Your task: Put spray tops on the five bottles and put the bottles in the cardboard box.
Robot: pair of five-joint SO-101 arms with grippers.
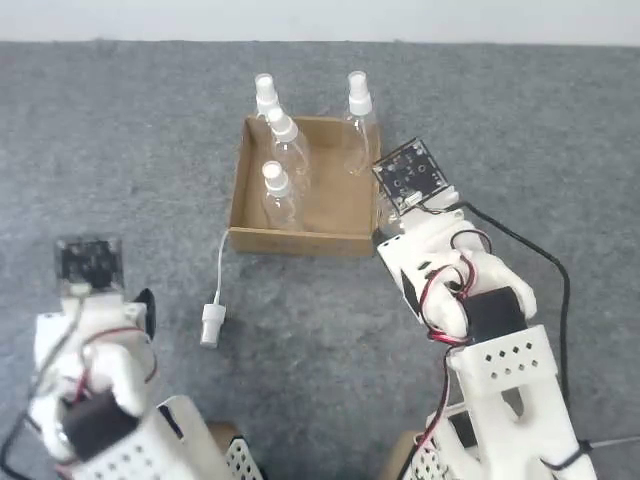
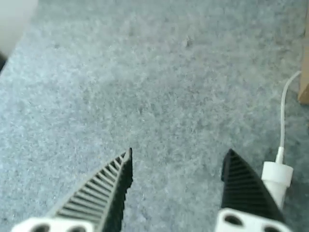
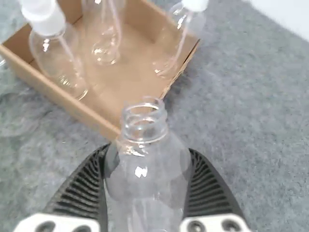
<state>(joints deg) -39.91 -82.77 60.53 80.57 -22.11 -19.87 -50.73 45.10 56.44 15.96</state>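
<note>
The right pincer is clamped on an uncapped bottle, held upright just off the 4 o'clock corner of the cardboard box. Four capped bottles stand inside the box. The left pincer hangs with its fingers apart over the grey carpet. The loose spray top lies on the carpet at the box's 8 o'clock, just beside one of the left pincer's fingers.

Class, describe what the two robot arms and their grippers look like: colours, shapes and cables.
The left arm and right arm have white plastic shells, black motors, red wires and perforated plates. A black cable loops beside the right arm. The left gripper and right gripper have pointed, ribbed dark fingers on white mounts.
</note>
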